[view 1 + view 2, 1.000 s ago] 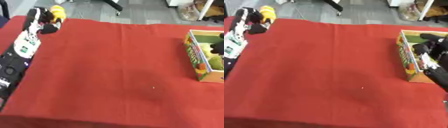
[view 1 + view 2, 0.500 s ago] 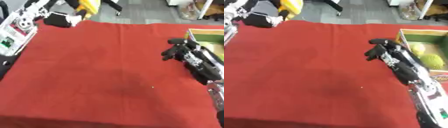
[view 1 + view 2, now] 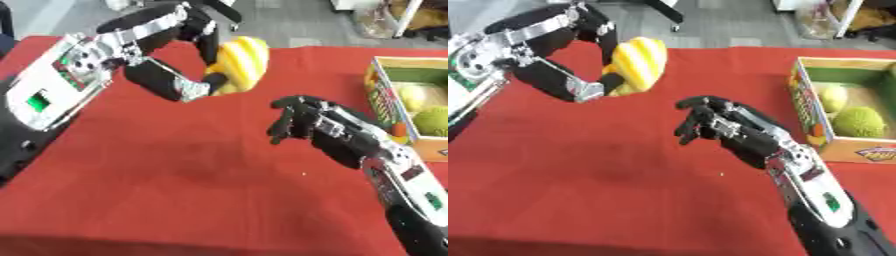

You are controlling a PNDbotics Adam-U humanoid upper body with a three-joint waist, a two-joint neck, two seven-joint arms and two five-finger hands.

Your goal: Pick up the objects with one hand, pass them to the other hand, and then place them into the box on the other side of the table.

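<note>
Grey floor (image 3: 297, 22) beyond the red table (image 3: 175, 170) — black chair base (image 3: 667, 12) there.

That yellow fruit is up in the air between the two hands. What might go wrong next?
The yellow fruit is held by the left hand above the red table, apart from the right hand. It may fall and roll during the pass. The box already holds green fruit, so space looks tight.

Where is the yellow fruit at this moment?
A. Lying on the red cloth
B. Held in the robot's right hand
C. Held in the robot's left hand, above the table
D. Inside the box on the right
C: the left hand has its fingers curled round the yellow fruit, while the right hand is apart from it and holds nothing.
</note>
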